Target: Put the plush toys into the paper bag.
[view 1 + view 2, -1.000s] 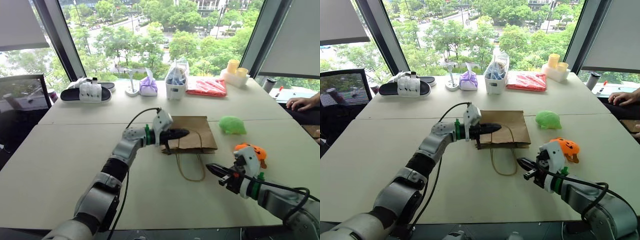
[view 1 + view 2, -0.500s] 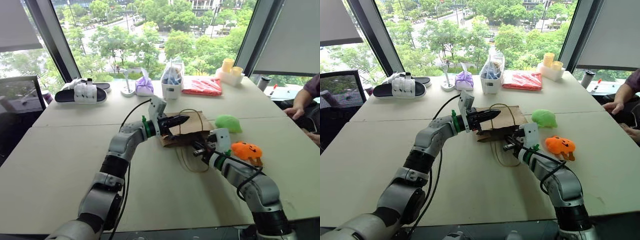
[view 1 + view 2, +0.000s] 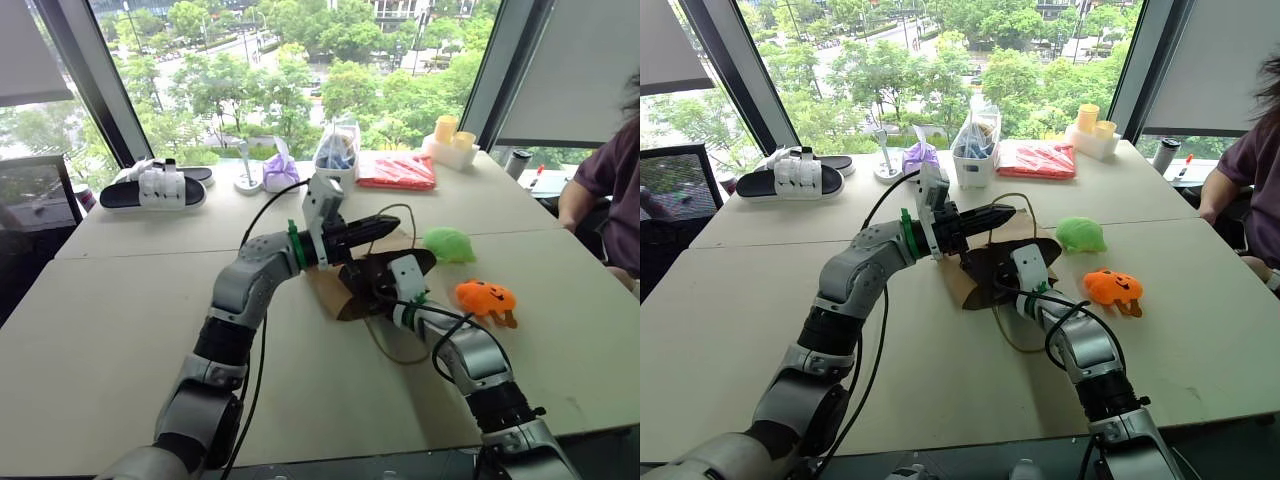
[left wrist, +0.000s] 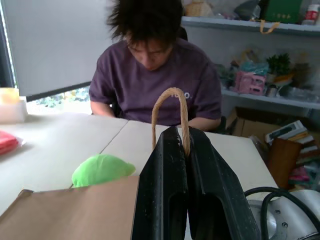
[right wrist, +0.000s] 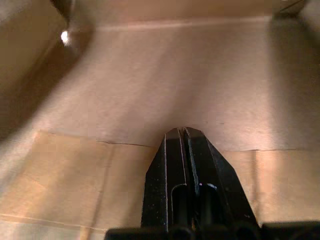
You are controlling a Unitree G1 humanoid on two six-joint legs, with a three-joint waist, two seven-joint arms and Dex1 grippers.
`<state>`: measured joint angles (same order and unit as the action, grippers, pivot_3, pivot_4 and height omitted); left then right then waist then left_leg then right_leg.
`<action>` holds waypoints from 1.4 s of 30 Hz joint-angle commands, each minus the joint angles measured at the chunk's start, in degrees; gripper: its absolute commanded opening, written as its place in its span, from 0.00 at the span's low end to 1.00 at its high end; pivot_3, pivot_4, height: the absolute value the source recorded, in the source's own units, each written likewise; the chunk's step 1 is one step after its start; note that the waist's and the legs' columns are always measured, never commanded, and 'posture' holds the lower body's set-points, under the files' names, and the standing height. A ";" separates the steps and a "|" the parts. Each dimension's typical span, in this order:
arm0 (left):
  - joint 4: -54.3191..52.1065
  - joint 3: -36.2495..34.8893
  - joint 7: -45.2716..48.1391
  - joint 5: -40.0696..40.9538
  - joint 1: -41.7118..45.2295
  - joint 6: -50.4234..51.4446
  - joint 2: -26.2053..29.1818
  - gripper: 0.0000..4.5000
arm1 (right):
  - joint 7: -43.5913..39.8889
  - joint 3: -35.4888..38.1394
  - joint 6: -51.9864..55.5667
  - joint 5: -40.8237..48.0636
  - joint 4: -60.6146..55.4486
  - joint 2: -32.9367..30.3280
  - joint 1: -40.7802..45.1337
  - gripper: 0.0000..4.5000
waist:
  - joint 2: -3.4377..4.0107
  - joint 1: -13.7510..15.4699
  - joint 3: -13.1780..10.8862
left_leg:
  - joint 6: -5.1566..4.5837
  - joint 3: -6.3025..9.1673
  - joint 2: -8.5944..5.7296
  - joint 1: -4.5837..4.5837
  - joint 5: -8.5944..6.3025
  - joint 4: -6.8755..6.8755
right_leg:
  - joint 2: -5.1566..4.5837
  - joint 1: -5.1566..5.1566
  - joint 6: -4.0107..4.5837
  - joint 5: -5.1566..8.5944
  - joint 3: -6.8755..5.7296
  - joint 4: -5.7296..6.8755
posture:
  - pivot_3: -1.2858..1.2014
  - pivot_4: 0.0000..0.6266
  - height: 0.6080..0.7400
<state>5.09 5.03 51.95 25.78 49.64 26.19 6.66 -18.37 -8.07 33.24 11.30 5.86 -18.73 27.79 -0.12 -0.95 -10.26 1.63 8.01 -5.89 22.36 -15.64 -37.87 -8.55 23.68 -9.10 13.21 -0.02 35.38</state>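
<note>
Big beige table (image 3: pixel 120 330) by windows. We now lift brown paper bag (image 3: pixel 345 290) by cord handle (image 4: pixel 170 107); left gripper (image 3: pixel 385 226) pinches it. Right gripper (image 5: pixel 184 137), pressed together, now inside bag, pushing it open. Orange plush (image 3: pixel 486 298), green plush (image 3: pixel 447 243) wait beside bag.

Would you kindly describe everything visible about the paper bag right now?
The paper bag is plain brown kraft paper with thin beige twisted-cord loop handles. It lies on the white table, its mouth pulled open and dark inside. The left gripper has its jaws shut on one handle and holds that side up; the other handle trails on the table. The right gripper, jaws shut, reaches inside against the creased paper. The green toy and orange toy lie outside, beside it.
</note>
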 commanded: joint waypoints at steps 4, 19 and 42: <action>-7.91 1.05 2.48 3.89 0.73 1.48 0.41 0.02 | -1.38 -1.24 1.12 -1.80 -1.28 1.51 -2.36 0.00 | 0.00 0.01 0.00 | 0.00 0.00 0.00 0.00 0.00 -0.01 | 0.00 -0.01 0.00 0.00 0.00 -0.01 | 0.52 0.24 1.00; -1.95 -6.38 -5.43 8.28 3.81 1.59 -2.44 0.02 | -2.86 -0.47 1.70 -3.04 -2.01 1.69 -3.21 0.00 | 0.00 0.11 0.00 | 0.01 0.00 0.00 -0.03 0.01 -0.02 | 0.01 -0.03 0.00 0.00 0.01 0.01 | 0.52 0.24 1.00; 1.98 -2.10 -4.24 2.89 0.13 -1.17 -0.73 0.00 | -3.74 37.42 16.57 33.48 -40.22 -8.93 -17.57 0.84 | -0.01 0.52 -0.01 | -0.35 0.02 -0.04 0.02 -0.20 -0.03 | -0.03 -0.05 0.00 0.00 0.01 -0.06 | 0.52 0.24 1.00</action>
<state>8.37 3.05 47.21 28.08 49.23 25.55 5.77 -22.96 25.72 50.35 44.74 -33.89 -25.50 10.98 -0.13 -0.43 -10.27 1.27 8.03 -5.93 22.39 -15.85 -37.90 -8.57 23.62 -9.10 13.22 -0.01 35.32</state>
